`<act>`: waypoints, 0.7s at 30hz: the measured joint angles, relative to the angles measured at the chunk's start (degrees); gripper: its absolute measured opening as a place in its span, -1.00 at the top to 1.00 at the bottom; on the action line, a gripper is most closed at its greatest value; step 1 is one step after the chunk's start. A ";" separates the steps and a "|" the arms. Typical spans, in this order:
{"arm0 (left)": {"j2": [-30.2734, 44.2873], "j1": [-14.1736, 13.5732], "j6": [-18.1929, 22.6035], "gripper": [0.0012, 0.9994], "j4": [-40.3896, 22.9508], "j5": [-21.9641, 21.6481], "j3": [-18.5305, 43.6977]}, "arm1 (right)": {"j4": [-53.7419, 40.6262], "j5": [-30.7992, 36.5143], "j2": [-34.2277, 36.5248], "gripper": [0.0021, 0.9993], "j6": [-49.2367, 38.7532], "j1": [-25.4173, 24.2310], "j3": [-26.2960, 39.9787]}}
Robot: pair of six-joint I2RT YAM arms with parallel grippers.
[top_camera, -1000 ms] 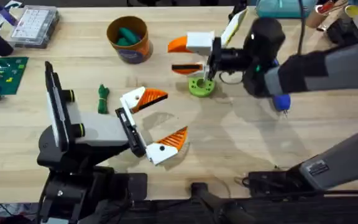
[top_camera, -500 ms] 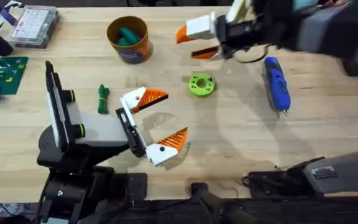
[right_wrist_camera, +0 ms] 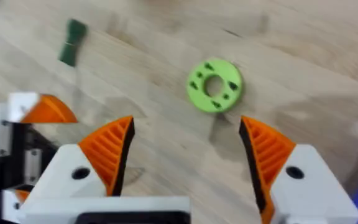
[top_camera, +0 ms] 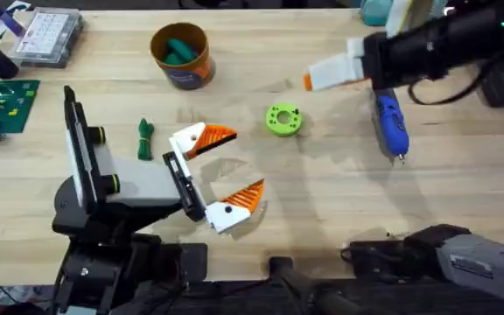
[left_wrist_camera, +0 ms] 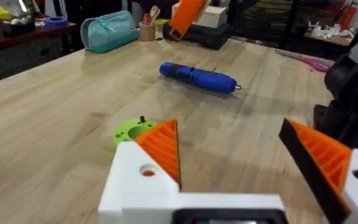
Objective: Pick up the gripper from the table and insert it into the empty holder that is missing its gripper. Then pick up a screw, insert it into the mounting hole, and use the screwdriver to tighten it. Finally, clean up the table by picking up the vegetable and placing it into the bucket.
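Right claw (top_camera: 326,74) farther right, orange ribbed pads (right_wrist_camera: 112,152)

I can't read any words or numbers here. The bucket (top_camera: 181,54) has a blue band, but its letters are too small for me to read.

Even, bright light falls from above on my table (top_camera: 322,201), leaving only soft, pale shadows beside the screwdriver (top_camera: 389,122) and under my left gripper (top_camera: 226,171). My right wrist view is smeared with motion blur, so the lime-green disc (right_wrist_camera: 214,84) and the vegetable (right_wrist_camera: 72,50) look soft. In my left wrist view the near white-and-orange fingers (left_wrist_camera: 160,155) are out of focus and the background clutter is hazy.
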 joint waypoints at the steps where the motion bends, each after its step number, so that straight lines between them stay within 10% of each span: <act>1: 0.00 0.00 0.00 -0.97 0.00 0.02 0.00 | -1.46 1.49 -0.38 -1.00 -0.79 0.00 0.04; 21: 0.00 0.00 -0.02 -0.97 0.00 0.00 0.00 | -6.01 15.92 10.45 -1.00 -5.86 7.52 -0.03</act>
